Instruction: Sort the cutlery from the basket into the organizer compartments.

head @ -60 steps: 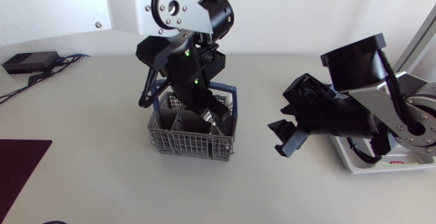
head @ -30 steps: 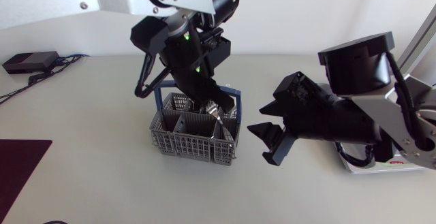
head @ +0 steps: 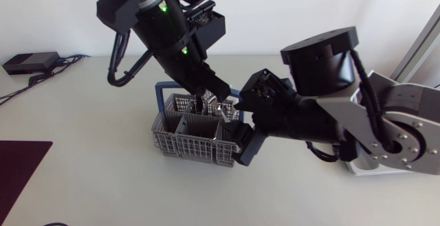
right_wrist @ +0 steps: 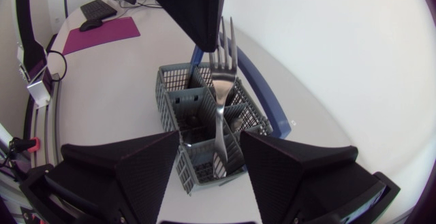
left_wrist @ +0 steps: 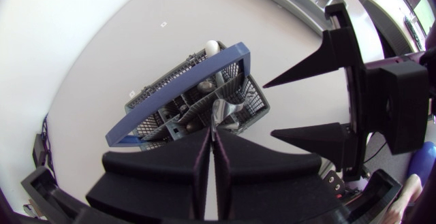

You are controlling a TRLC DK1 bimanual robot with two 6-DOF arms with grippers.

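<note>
Steel fork point(right_wrist: 219, 81) hangs over the grey basket point(head: 184, 143). Its long axis runs down from the left gripper point(left_wrist: 212, 134), with the tines at the gripper and the handle end pointing at the basket. The left gripper's 2 fingers are pinched tight on the fork. The right gripper point(right_wrist: 210, 137) is spread wide beside the basket, its fingers flanking the handle and apart from it.

The fork point(right_wrist: 218, 108) is glossy smooth metal, the basket point(head: 189, 143) matt grey plastic.
</note>
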